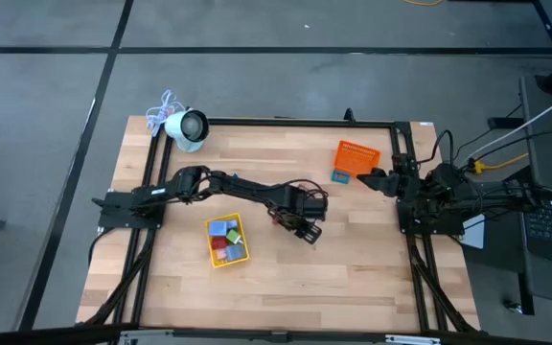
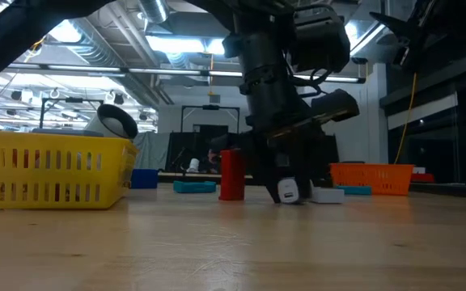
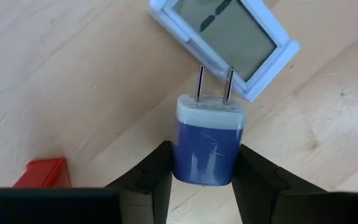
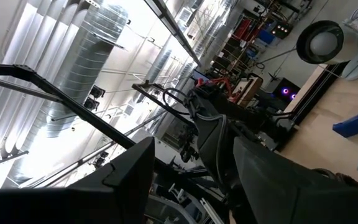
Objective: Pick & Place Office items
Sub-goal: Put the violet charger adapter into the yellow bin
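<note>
Left wrist view: a blue plug (image 3: 206, 146) is clamped in the left gripper's (image 3: 204, 177) jaws; right wrist view: the right gripper's (image 4: 191, 168) jaws are spread, empty.

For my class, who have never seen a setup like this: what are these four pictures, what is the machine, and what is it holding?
The machine is a robot with two dark arms fixed at a wooden table. Four cameras film it at once: one from above, one level with the tabletop, and one on each wrist. From above, a yellow tray holds small coloured pieces, an orange tray sits farther back, and a white round device lies in a corner. The left end effector is shut on a blue plug adapter. Beside it lie a white framed screen and a red block. The right end effector waits at the table's edge, open and empty.
</note>
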`<state>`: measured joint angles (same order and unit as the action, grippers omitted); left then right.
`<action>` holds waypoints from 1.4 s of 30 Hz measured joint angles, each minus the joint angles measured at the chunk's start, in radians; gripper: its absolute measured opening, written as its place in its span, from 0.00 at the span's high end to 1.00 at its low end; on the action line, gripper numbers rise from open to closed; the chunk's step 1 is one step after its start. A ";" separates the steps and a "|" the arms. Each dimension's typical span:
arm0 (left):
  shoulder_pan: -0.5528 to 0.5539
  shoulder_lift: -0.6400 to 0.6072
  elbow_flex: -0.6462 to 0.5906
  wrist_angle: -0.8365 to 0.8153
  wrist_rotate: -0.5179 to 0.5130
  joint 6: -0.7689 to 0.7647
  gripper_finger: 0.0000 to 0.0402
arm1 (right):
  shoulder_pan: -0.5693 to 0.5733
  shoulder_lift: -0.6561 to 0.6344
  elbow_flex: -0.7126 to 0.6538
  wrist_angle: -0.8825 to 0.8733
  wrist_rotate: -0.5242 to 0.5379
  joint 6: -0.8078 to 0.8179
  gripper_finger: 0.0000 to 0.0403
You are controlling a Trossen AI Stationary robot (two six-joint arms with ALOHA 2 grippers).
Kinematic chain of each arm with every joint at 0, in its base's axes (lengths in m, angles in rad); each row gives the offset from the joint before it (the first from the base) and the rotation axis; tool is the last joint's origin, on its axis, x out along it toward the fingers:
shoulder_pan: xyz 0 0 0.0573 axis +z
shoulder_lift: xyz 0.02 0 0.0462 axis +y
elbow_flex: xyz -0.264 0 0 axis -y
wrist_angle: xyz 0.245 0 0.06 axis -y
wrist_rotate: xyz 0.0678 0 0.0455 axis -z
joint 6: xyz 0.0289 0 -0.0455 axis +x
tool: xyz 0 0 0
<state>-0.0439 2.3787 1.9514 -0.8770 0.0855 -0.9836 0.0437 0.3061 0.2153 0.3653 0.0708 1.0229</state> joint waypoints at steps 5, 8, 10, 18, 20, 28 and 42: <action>0.003 -0.005 0.005 0.060 0.026 0.016 0.69 | 0.000 0.000 0.000 0.000 0.018 -0.008 0.44; 0.003 -0.017 0.037 0.076 0.026 0.064 0.69 | 0.000 0.000 0.000 0.000 0.019 -0.011 0.44; 0.005 -0.035 0.074 0.088 0.015 0.098 0.69 | 0.000 0.000 0.000 0.000 0.019 -0.013 0.44; 0.012 -0.041 0.273 0.037 -0.047 0.229 0.69 | 0.000 0.000 0.000 0.001 0.027 -0.017 0.44; 0.000 -0.047 0.302 0.007 -0.046 0.258 0.69 | 0.000 0.000 0.000 0.000 0.027 -0.018 0.44; -0.134 -0.159 0.325 -0.030 -0.244 0.352 0.69 | 0.000 0.000 0.000 -0.002 0.026 -0.022 0.44; -0.313 -0.259 0.261 -0.009 -0.683 0.197 0.69 | 0.000 0.000 0.000 -0.015 0.026 -0.007 0.44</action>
<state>-0.3572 2.1201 2.2121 -0.8864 -0.5978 -0.7866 0.0439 0.3058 0.2153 0.3501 0.0971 1.0162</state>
